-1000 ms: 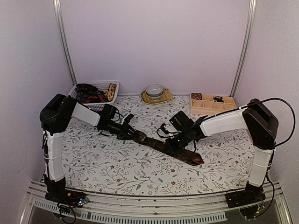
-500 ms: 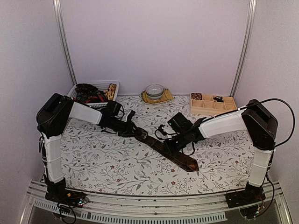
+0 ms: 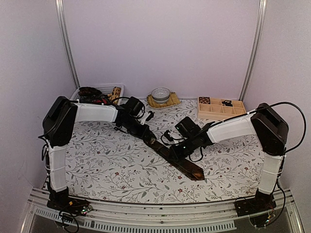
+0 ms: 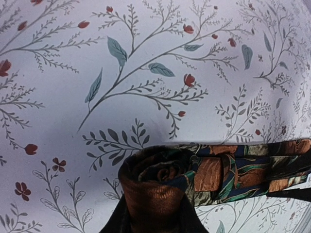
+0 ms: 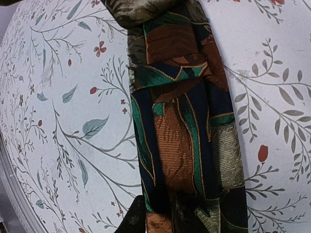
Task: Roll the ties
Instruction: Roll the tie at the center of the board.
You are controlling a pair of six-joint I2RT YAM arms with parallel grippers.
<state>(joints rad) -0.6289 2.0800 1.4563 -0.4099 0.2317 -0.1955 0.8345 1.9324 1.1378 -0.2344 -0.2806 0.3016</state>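
At the table's back-left corner, a white plastic basket (image 3: 119, 88) holds a heap of loose ties (image 3: 92, 96), dark and red, with a tan-patterned tie (image 3: 115, 94) at its right side. A pale bowl (image 3: 160, 92) sits on a yellowish mat (image 3: 169, 101) at mid-back, and from my feed I cannot see into it. At back right, a wooden compartment tray (image 3: 228, 112) carries a patterned roll (image 3: 204, 100) in its far-left cell. Farther right in the same row is a black item (image 3: 226, 103), possibly another rolled tie.

On the floral tablecloth (image 3: 107, 165), one dark necktie (image 3: 187, 167) with brown and green figures lies diagonally, its pointed tip toward the near right. The left gripper (image 3: 141, 132) is clamped on its rolled end (image 4: 155, 182), a tight coil resting on the cloth. The right gripper (image 3: 176, 154) is down on the tie's flat mid-length. Its wrist view shows the fabric running straight out from between the fingers. Whether they pinch it or only press it, I cannot tell.
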